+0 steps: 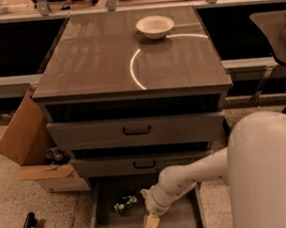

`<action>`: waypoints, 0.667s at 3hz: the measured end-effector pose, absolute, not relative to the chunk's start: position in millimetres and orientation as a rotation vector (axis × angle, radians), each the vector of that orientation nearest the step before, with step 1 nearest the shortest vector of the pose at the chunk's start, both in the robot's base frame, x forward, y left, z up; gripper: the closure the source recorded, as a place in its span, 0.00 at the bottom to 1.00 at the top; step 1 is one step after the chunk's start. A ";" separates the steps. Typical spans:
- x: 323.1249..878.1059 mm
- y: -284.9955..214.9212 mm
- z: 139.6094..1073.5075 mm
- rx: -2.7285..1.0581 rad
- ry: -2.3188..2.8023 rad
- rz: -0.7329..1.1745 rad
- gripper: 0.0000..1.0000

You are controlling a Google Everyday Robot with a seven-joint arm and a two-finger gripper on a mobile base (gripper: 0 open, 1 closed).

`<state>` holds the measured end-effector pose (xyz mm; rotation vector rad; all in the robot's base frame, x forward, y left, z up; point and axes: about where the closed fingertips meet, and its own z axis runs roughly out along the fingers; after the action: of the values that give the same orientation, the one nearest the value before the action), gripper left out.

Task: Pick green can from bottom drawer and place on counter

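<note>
While the gripper (150, 226) hangs near, green can (126, 204) lies on flat wood.

Down low, the pincer (150, 226) hangs over the front part of the bottom drawer (179, 216). Up and to its left, near but apart from it, the green can (126, 203) lies on its side on the drawer's flat base. High beyond the pincer is the bench (98, 60), its glossy top carrying a bright curved reflection. The white bowl (155, 26) sits near the bench's far edge, a touch right of the pincer. Well off to the pincer's left, a cardboard box (25, 139) stands on the speckled floor (15, 202), its flap open.
</note>
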<state>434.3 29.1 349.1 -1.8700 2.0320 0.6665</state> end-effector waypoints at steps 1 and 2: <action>459.2 34.0 311.9 -1.897 1.986 0.604 0.00; 477.2 39.3 286.3 -1.854 1.939 0.557 0.00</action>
<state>477.2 39.3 286.3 -1.8545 1.9391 0.5567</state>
